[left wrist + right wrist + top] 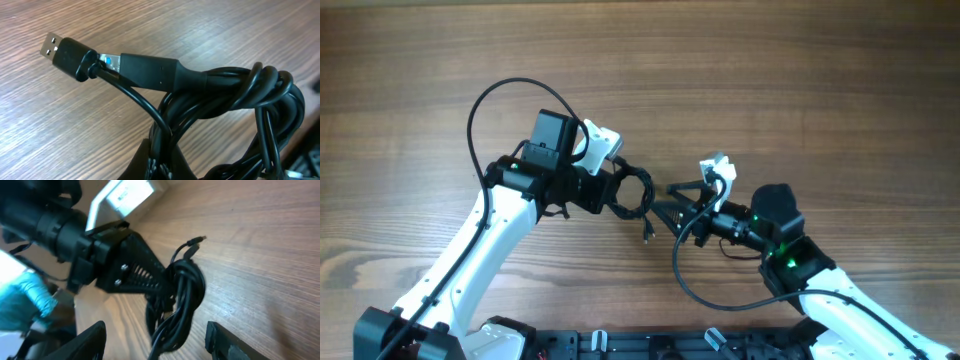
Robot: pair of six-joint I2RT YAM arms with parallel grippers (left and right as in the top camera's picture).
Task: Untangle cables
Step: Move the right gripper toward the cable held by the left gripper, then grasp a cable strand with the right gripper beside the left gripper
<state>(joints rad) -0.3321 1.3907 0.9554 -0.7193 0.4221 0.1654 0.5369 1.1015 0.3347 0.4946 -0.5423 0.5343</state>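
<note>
The left gripper (625, 192) is clamped on a knotted bundle of thin black cables (642, 202) near the table's middle. Facing it, the right gripper (667, 204) has its jaws apart, with loops hanging between them. The step appears to be taking hold of the whole bundle, and the next move calls for pinching the loops together. The wood-grain table (800, 80) fills the overhead view, and little of the room shows.

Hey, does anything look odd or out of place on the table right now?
Only the cables: they are wound into one tangled black clump pinched in the left gripper, with plug ends sticking out. Nothing looks spilled or broken.
</note>
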